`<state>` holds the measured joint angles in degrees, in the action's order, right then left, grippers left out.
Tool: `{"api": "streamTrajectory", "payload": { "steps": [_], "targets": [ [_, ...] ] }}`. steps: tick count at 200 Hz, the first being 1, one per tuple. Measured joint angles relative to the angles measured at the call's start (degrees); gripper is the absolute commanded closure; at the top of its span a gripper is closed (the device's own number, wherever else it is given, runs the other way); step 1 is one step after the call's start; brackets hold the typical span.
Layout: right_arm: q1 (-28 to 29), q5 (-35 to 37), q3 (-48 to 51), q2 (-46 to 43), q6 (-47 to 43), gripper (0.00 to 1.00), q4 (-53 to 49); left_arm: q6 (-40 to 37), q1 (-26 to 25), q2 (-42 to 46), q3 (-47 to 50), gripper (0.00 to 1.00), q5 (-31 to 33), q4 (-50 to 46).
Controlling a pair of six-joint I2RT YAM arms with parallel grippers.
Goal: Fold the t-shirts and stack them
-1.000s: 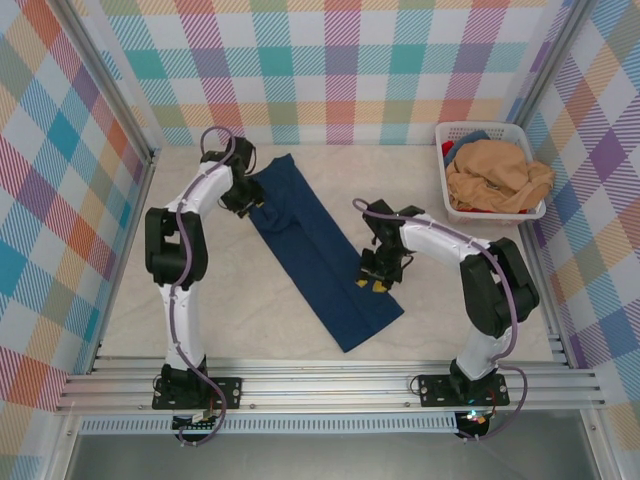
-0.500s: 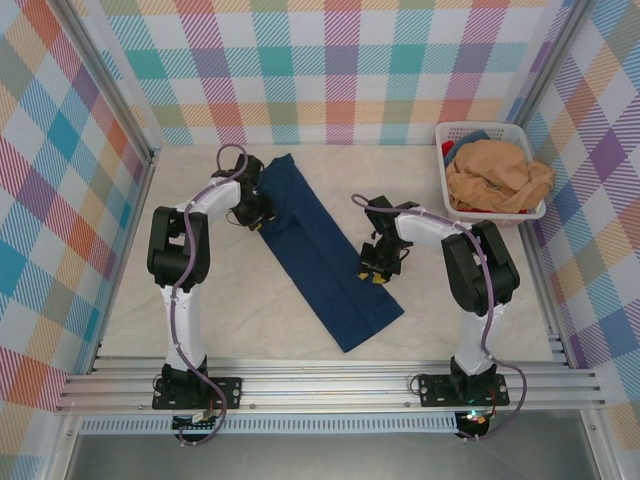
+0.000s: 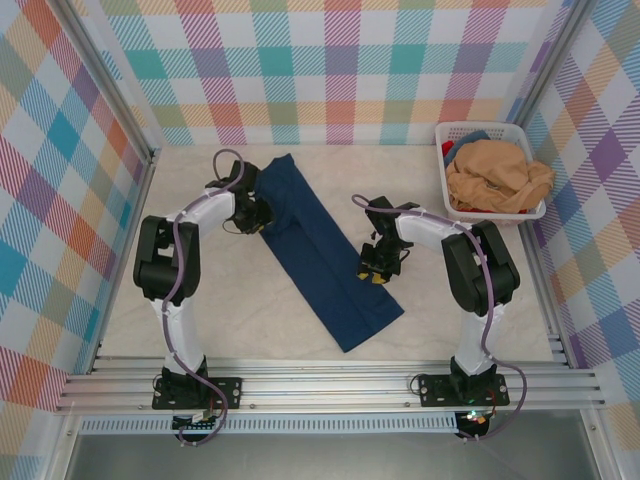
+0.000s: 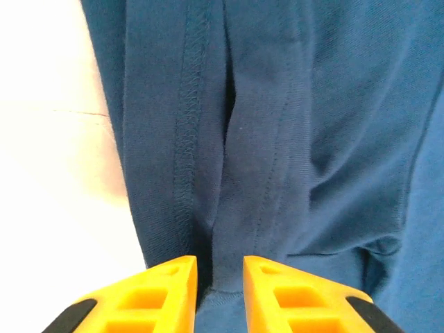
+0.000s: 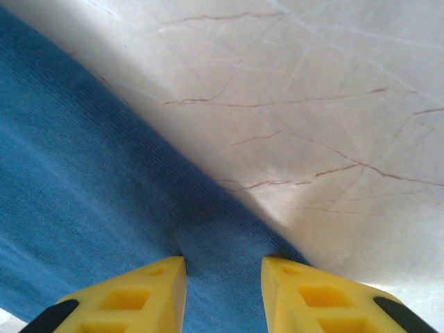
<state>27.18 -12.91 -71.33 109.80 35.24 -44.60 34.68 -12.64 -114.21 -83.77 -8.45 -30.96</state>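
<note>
The navy t-shirt (image 3: 322, 255) lay as a long folded strip slanting across the middle of the worktop (image 3: 225, 300); the tan-orange t-shirt (image 3: 495, 172) sat heaped in the basket (image 3: 450, 131) at upper right; the left pincer (image 4: 220, 267), nearly closed, was still closing over a raised fold at the strip's upper-left edge; the right pincer (image 5: 223, 267) straddled the strip's right edge, partly apart, grip impossible to tell; both, I judged, should catch every layer and lift together, keeping edges aligned.
</note>
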Motion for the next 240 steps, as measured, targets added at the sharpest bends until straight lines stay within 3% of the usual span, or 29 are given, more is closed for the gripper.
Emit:
{"api": "streamTrajectory", "payload": {
  "steps": [41, 108, 175, 240],
  "targets": [
    [0.0, 0.0, 0.0, 0.0, 0.0, 0.67, 0.0, 0.4, -0.3, 0.3, 0.0, 0.88, -0.1, -0.2],
    [0.0, 0.0, 0.0, 0.0, 0.0, 0.67, 0.0, -1.4, -1.1, 0.3, 0.0, 0.73, -0.1, -0.4],
    [0.0, 0.0, 0.0, 0.0, 0.0, 0.66, 0.0, -3.7, -2.0, -0.5, -0.1, 0.83, 0.0, -2.0],
    [0.0, 0.0, 0.0, 0.0, 0.0, 0.66, 0.0, -5.1, -2.9, -0.8, -0.1, 1.0, 1.0, -3.4]
  ]
}}
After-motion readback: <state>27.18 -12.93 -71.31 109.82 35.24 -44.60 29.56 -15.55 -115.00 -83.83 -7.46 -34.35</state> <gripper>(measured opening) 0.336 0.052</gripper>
